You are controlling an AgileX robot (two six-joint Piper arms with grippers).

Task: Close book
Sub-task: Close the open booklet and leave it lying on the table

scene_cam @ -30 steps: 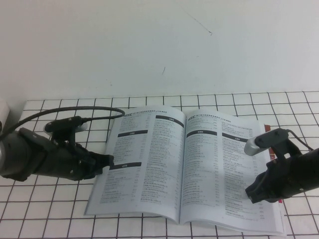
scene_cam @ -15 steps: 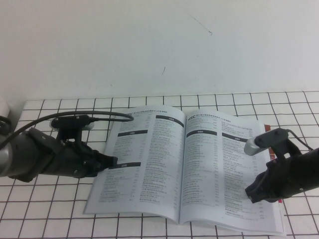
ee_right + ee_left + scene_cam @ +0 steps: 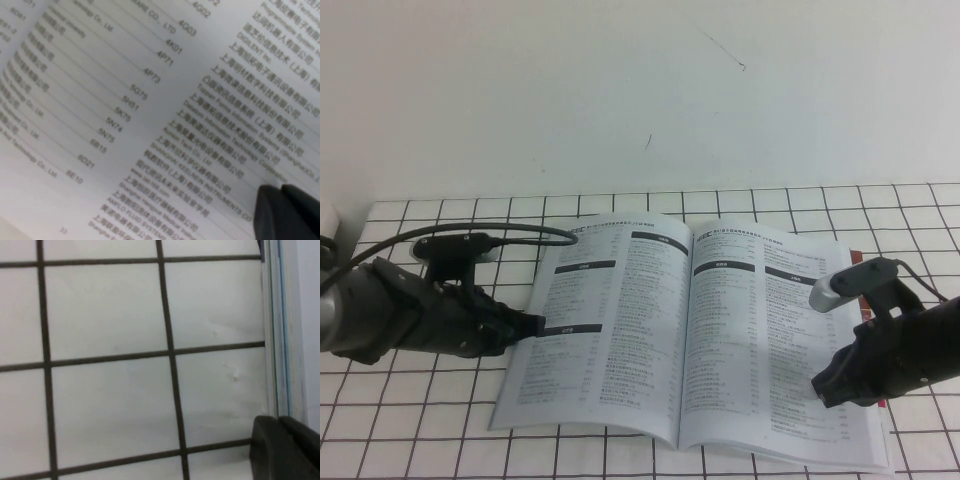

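Note:
The book (image 3: 690, 330) lies open and flat on the gridded table (image 3: 420, 420), with printed columns on both pages. My left gripper (image 3: 538, 325) is low at the book's left edge, its fingers pressed together. In the left wrist view the left gripper (image 3: 281, 426) meets the stacked page edges (image 3: 282, 330). My right gripper (image 3: 823, 390) is shut, with its tip over the lower part of the right page. The right wrist view shows the right gripper (image 3: 281, 192) just above the printed page (image 3: 150, 100).
A white wall rises behind the table. The left arm's black cable (image 3: 510, 230) loops over the table near the book's top left corner. A white object (image 3: 325, 225) sits at the far left edge. A strip of red cover (image 3: 860, 255) shows along the book's right side.
The left arm pushed a little toward the book's left edge, then eased back slightly. The right arm and the book have not moved.

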